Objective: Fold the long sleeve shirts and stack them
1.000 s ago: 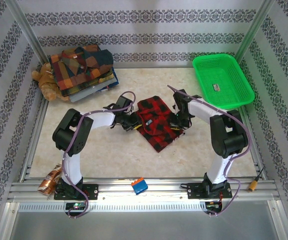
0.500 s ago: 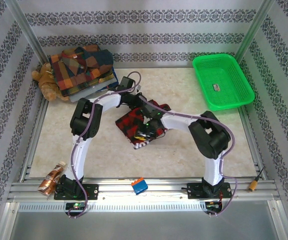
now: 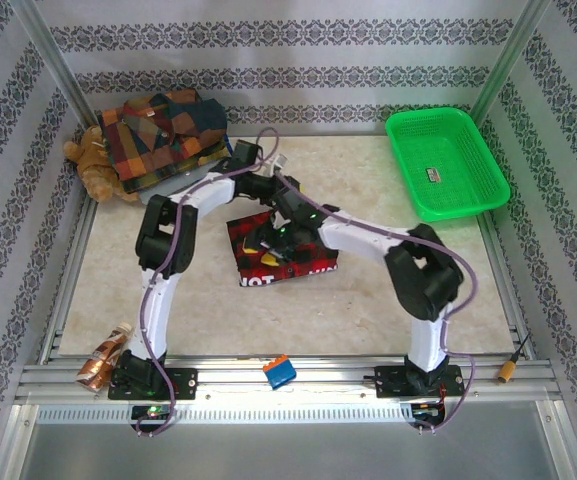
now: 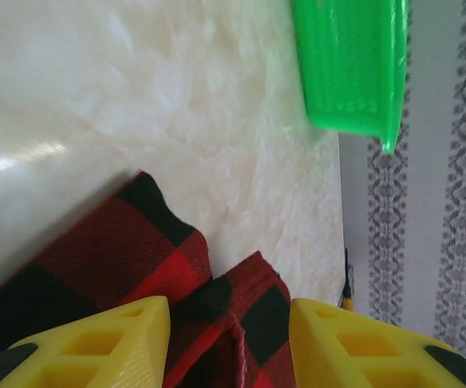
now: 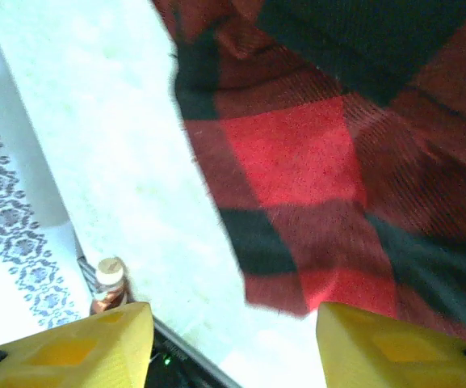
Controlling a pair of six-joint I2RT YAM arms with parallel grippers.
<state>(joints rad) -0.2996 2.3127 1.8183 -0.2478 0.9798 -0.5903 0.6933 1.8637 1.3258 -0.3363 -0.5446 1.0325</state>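
Teddy bear (image 3: 92,166) beside folded shirts (image 3: 160,130)

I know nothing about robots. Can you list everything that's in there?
red-and-black shirt: one, white lettering, mid-table
folded plaid shirts: one stack, orange, brown, green, navy, far left corner
teddy bear: one, brown, left of the stack
basket: one, green, far right
bottle: one, coppery, near left corner
block: one, blue and orange, near rail
table: one, cream
left gripper: yellow fingers, open, at the red shirt
right gripper: yellow fingers, open, at the red shirt
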